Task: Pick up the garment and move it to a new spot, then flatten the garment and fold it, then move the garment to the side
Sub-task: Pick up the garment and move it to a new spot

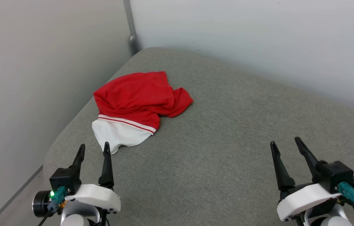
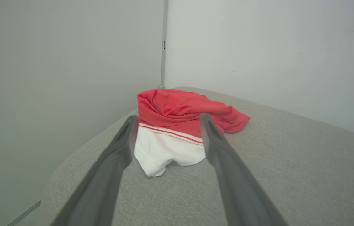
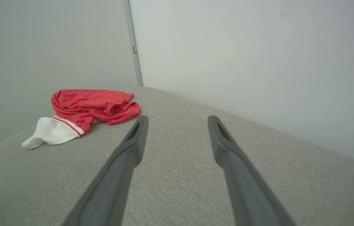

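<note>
The garment (image 1: 136, 97) lies crumpled in a heap on the grey cushioned surface (image 1: 220, 150), toward its far left corner. It is red, with a white sleeve and red-and-white trim hanging toward me. My left gripper (image 1: 94, 148) is open just short of the white sleeve, with nothing between its fingers. In the left wrist view the garment (image 2: 177, 125) sits straight ahead between the spread fingers (image 2: 123, 144). My right gripper (image 1: 285, 142) is open at the lower right, far from the cloth. In the right wrist view the garment (image 3: 82, 110) lies off to the left.
Pale walls meet in a corner behind the surface, with a grey vertical strip (image 1: 130, 25) at the joint. The surface's rounded left edge (image 1: 60, 138) drops toward the floor (image 1: 13, 201). Bare grey fabric stretches from the garment to the right.
</note>
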### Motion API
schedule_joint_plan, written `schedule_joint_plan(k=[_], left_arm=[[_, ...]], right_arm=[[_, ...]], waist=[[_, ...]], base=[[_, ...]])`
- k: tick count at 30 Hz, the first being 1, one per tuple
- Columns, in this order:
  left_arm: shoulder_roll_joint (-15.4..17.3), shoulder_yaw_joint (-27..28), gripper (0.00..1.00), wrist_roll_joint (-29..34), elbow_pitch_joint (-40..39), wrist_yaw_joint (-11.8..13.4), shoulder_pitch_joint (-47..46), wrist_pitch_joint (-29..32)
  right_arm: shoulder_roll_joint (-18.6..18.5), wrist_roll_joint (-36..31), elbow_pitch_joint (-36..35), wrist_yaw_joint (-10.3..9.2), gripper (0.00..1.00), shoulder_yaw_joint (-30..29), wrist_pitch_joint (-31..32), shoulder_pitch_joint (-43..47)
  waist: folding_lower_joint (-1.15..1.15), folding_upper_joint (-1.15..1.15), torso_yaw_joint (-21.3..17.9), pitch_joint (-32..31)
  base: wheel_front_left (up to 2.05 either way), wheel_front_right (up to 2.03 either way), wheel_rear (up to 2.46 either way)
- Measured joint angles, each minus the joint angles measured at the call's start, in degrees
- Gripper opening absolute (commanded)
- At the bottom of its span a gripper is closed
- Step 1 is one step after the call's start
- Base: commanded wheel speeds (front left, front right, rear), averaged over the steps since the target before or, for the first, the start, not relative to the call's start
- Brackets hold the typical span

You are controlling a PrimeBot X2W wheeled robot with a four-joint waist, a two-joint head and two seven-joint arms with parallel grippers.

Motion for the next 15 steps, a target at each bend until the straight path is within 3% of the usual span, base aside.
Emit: schedule_joint_plan(k=[15], left_arm=[[0.0, 0.7, 1.0, -0.2, -1.8, 0.0, -3.1, 0.0]], right_arm=[[0.0, -0.2, -0.1, 0.0, 1.0, 0.3, 0.6, -0.9]], waist=[[0.0, 0.0, -0.5, 1.1]], base=[[0.0, 0.0, 0.0]])
